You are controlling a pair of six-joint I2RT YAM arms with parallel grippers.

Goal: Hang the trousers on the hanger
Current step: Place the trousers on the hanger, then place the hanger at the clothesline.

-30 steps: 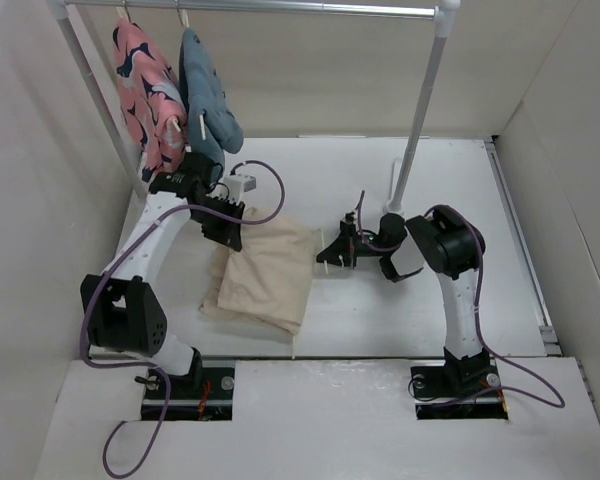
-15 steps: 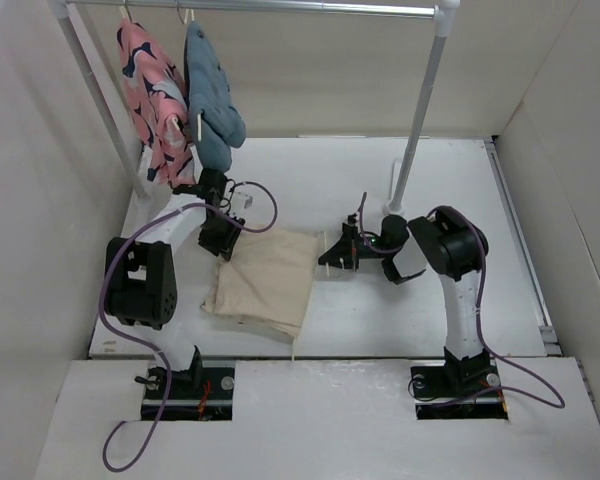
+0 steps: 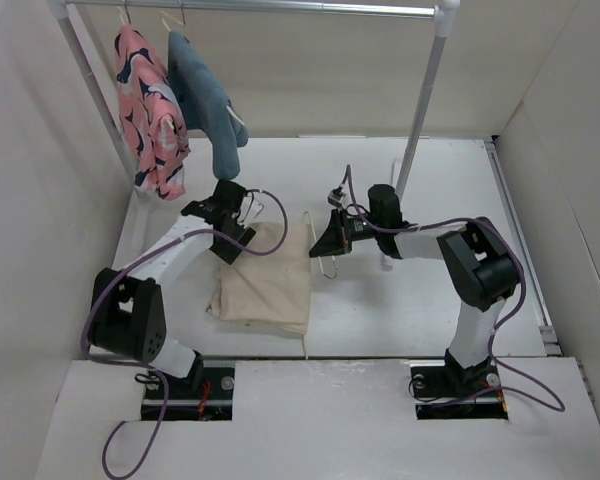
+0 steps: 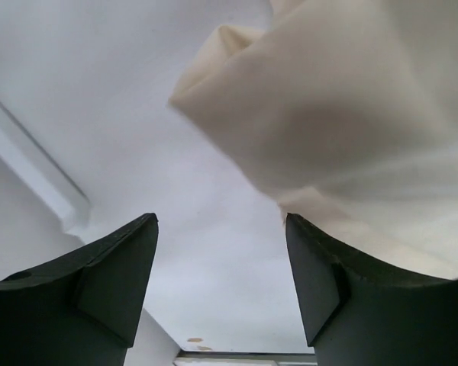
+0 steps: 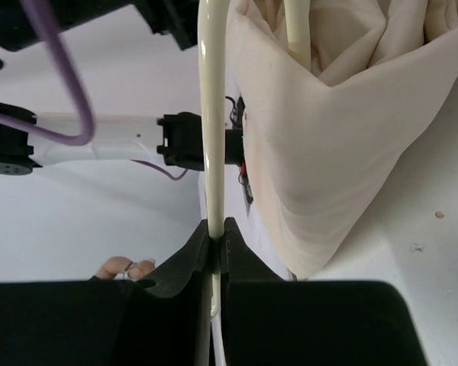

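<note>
Jaws on my left gripper stand apart with only the bare white table showing between them; the trousers lie just ahead of the tips, towards the right-hand finger, and a folded corner points at the gap without entering it. From the top camera I see the same gripper at the far left corner of the cloth; whether it touches, I cannot tell.

My right gripper is pinched tight on a thin rod of the hanger; its fingers meet around that rod with no space left.

The trousers are pale beige, soft and creased, bunched into a rough rectangle on the table between the two arms, nearer the left one. The hanger is slim and cream-coloured; it runs along the right edge of the heap, just beside the right gripper. In the right wrist view a second rod vanishes into the folds, and the trousers hang draped over it, just beside the clamped rod.
</note>
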